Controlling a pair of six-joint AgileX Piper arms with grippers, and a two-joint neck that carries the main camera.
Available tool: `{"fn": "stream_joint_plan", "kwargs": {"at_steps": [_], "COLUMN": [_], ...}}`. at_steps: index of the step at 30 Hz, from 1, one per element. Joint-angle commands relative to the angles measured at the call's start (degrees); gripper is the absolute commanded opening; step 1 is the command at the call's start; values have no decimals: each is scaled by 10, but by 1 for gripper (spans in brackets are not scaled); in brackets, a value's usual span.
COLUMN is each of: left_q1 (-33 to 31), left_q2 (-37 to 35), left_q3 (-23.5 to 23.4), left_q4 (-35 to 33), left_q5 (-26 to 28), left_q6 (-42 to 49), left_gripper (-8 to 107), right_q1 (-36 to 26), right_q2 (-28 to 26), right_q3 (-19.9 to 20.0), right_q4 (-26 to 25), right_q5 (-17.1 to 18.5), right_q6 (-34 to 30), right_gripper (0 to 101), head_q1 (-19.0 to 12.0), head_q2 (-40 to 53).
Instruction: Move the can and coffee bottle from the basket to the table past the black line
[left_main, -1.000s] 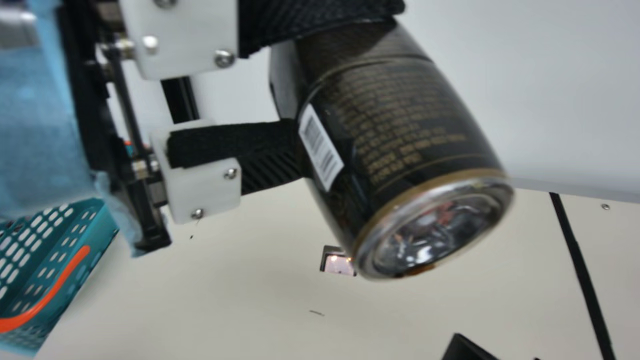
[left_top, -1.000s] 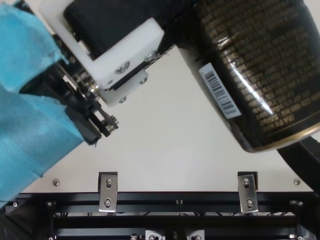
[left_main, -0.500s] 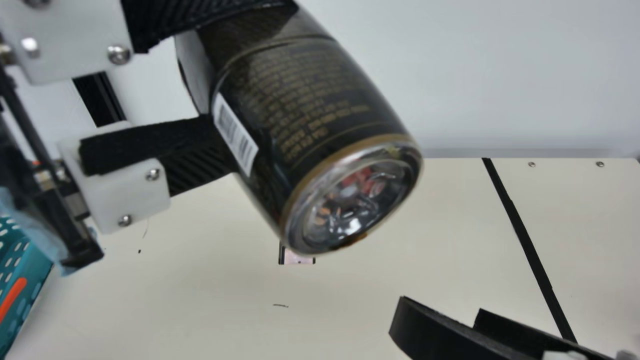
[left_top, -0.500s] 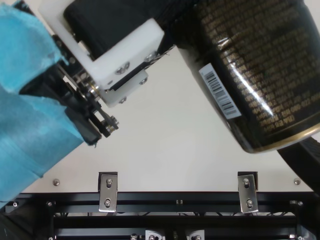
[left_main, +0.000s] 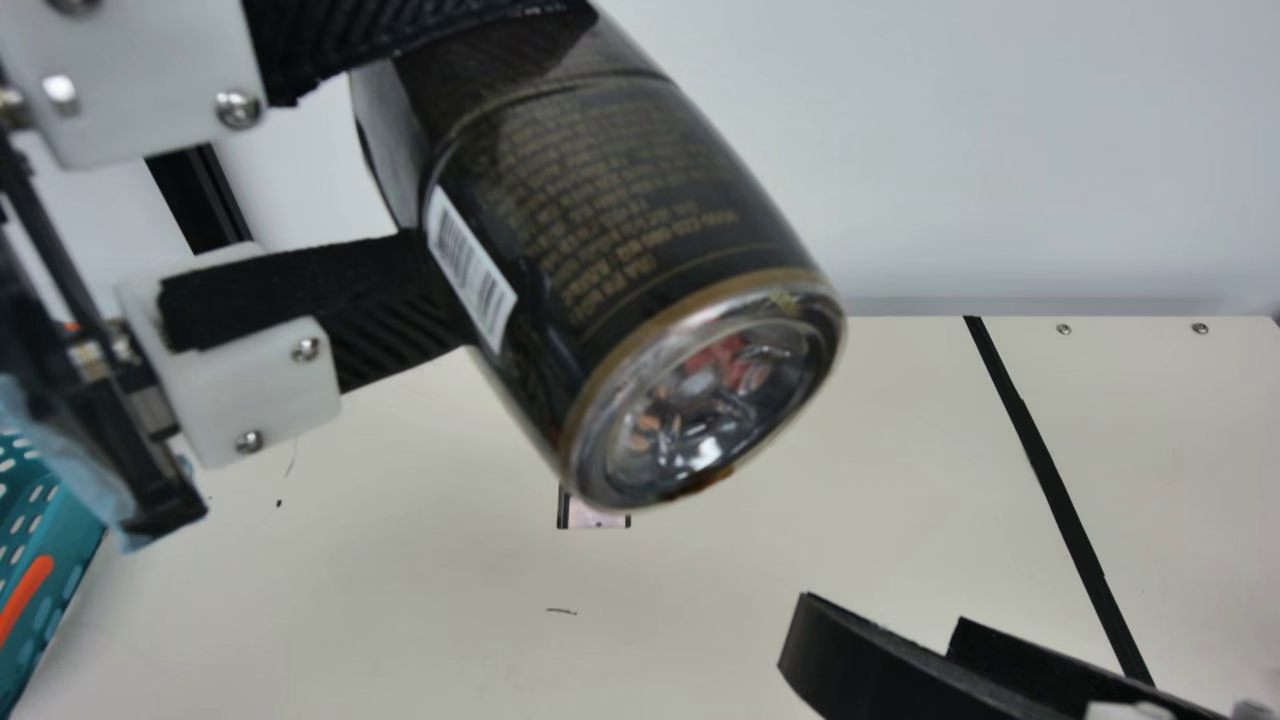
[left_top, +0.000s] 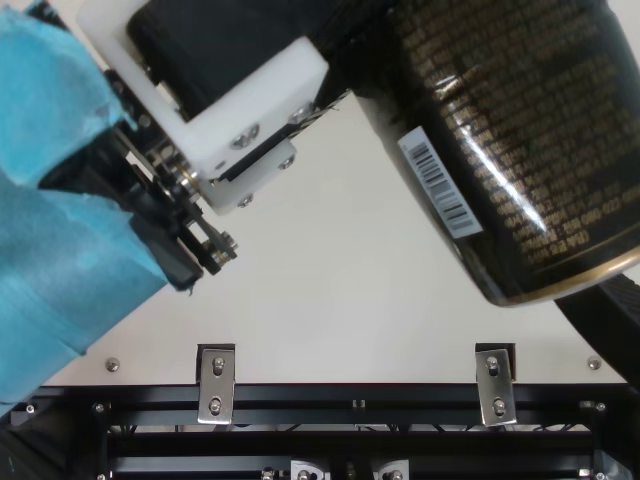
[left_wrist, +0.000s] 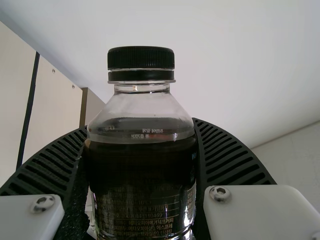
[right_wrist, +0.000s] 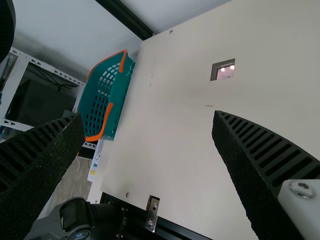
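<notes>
So the left gripper (left_wrist: 140, 125) has the coffee bottle (left_main: 620, 260) clamped, one finger on each side of the body, and it looks to be held up off the table (left_main: 400, 590). The right gripper (left_main: 880, 628) is wide apart with nothing between its fingers. What matters here, IMO, is how the bottle lies from that free hand: in the main view it's up and to the left of the right fingertips, near them but with a gap on screen, though I can't judge the depth. The bottle isn't upright either — its long axis runs on a slant, with the clear base (left_main: 705, 400) aimed down and right in the main view, toward the right gripper's side, and the capped end away at the upper left. In the left wrist view the black cap (left_wrist: 141, 57) sticks out past the fingers. The black line (left_main: 1060, 490) is over on the right, so the right arm seems better placed for the drop-off, with the basket (right_wrist: 119, 95) way back on the left arm's side. My guess is a handover: right fingers up around the base end, across that slanted axis, then left lets go. Come in crooked and they'd probably just skid on the smooth curved side — bottle goes tumbling.
</notes>
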Motion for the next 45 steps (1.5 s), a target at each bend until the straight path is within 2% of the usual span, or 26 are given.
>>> {"fn": "stream_joint_plan", "kwargs": {"at_steps": [1,11,19,27,28,45], "left_q1": [6,-11,-49,-66,-65,-65], "left_q2": [1,24,79,129,123,129], "left_q3": [2,-6,-40,-84,-78,-83], "left_q4": [-16,-17,50,130,114,129], "left_q5": [2,-15,-46,-64,-62,-64], "left_q6": [16,43,18,-50,-33,-50], "left_gripper": [10,10,10,10,10,10], "right_q1": [0,0,0,0,0,0], "right_q2": [0,0,0,0,0,0], "right_q3": [0,0,0,0,0,0], "right_q4": [0,0,0,0,0,0], "right_q5": [0,0,0,0,0,0], "right_q6": [0,0,0,0,0,0], "right_gripper": [101,101,101,101,101,101], "head_q1": [-8,-8,-8,-8,-8,-8], "head_q2": [-4,-4,-4,-4,-4,-4]}}
